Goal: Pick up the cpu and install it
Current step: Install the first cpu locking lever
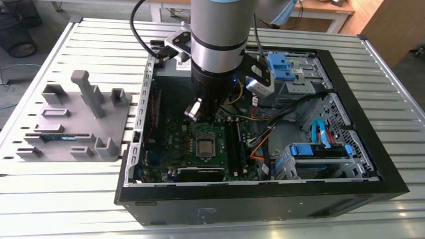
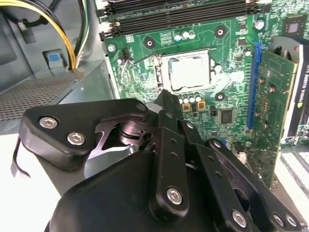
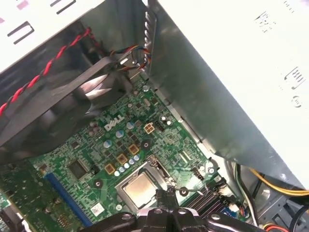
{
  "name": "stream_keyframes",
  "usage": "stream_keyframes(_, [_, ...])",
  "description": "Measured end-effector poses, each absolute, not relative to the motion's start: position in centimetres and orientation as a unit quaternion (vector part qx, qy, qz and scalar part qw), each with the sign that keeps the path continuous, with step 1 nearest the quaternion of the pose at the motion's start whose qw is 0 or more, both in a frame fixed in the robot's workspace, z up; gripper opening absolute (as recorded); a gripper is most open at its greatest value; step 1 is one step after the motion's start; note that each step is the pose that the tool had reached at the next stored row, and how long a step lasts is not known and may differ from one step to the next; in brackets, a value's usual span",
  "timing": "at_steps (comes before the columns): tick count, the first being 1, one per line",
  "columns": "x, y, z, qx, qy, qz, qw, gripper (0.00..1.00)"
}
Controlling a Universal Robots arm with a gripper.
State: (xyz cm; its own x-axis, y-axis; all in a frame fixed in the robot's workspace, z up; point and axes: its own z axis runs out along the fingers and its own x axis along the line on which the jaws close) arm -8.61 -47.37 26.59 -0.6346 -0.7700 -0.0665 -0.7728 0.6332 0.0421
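An open computer case lies on its side on a slatted metal table, toward the edge at the exterior view's right. A grey fixture tray sits on the same table toward the opposite edge, beside the case and apart from it.

The green motherboard lies flat in the bottom of the case. The cpu sits in the socket near the middle of that board, silver top facing up; it shows in both wrist views as a pale square chip inside the socket frame. Black memory slots run alongside the socket, on the side toward the exterior view's right.

The robot arm reaches down into the case from above. The gripper hangs over the motherboard, above the socket and slightly toward the far end of the case, not touching the cpu. In the second wrist view the black linkage fills the foreground and the jaws appear drawn close together with nothing between them.

Yellow and black cables run along the case wall. Blue drive brackets sit at the far corner of the case, and a blue cable lies near the drive bay.
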Motion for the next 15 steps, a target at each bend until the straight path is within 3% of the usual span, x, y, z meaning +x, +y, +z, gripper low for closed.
stream_keyframes(15, [-8.14, -46.57, 26.58, -0.395, 0.918, 0.033, 0.022, 0.11])
